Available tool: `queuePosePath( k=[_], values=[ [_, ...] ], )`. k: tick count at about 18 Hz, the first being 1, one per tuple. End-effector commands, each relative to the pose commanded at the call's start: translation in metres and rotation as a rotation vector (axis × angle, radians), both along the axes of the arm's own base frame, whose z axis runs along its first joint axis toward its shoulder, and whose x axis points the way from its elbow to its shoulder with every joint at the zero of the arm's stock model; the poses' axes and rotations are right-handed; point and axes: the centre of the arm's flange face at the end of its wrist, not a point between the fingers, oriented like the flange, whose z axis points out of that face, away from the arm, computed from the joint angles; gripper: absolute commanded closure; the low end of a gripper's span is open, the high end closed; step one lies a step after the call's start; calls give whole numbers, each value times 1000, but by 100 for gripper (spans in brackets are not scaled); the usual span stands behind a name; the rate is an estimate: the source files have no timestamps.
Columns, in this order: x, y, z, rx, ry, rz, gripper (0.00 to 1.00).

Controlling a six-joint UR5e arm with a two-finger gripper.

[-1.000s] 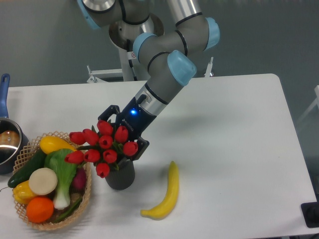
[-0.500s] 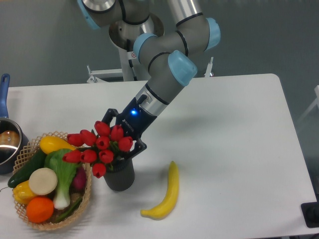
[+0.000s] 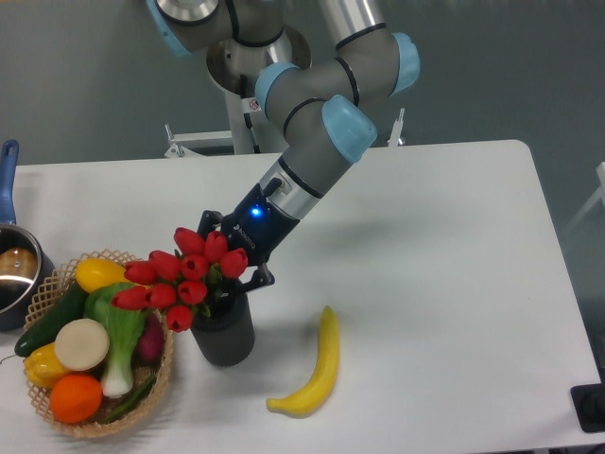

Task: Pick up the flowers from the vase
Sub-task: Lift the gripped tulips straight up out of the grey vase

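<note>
Where the left edge cut the view, noted a pan (image 3: 13, 272) half out of frame, then a basket (image 3: 166, 364) heaped with produce, touching nothing of the task. Found the flowers (image 3: 185, 276) next, red buds leaning left over the basket's rim, stems running down into the vase (image 3: 223, 333), which stood upright on the table (image 3: 444, 284) just beside the basket. Saw no stem ends clear of the vase's mouth, so judged the bunch not yet lifted out. Met the gripper (image 3: 241, 244) just right of and behind the buds, low over the vase's mouth, one dark finger showing above the bunch and one at its right side near the rim. Could not tell whether the jaws had closed on the stems or only stood around them: buds hid the gap. Took the step in hand to be the grasp at the stems, or the very start of the pull. Judged the next move to call for a firm hold low on the tied stems, then a draw up along the stems' line, lest the vase tip or ride up with them. Passed lastly a banana (image 3: 316, 367), lying well right of the vase and out of the way.
</note>
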Motion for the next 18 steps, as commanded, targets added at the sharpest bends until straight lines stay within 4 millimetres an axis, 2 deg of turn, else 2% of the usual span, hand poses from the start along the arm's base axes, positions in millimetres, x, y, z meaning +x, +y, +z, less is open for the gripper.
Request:
queuePosePath(
  k=[4, 10, 18],
  values=[
    [-5, -5, 23, 44, -28, 26, 61],
    [-14, -1, 67, 80, -97, 84, 59],
    [-17, -7, 124, 139, -141, 124, 58]
  ],
)
